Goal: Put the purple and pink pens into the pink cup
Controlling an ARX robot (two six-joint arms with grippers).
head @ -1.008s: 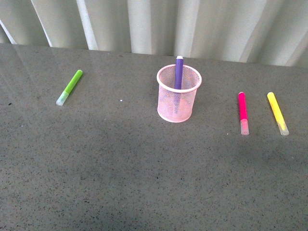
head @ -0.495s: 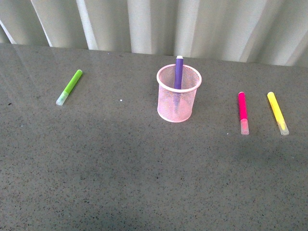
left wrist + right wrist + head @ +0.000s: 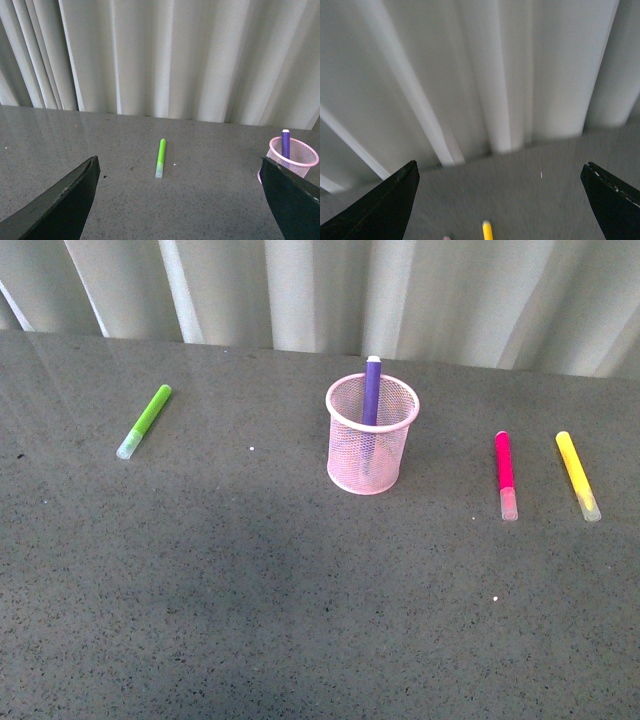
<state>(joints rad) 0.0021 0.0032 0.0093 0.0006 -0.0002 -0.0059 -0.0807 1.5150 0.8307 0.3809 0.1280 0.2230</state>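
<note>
Both hands gape wide and hold nothing: the left hand and the right hand hang clear of every pen. On the speckled grey counter the magenta pink pen lies flat, well right of the pink cup, near a yellow pen. The purple pen stands inside the round wire-mesh cup, rising above its rolled rim. A lime-green pen lies far left, before a pale pleated curtain

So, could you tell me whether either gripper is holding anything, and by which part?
Nothing is held. The left gripper and right gripper are open and empty; the purple pen stands in the cup, the pink pen lies on the table.
</note>
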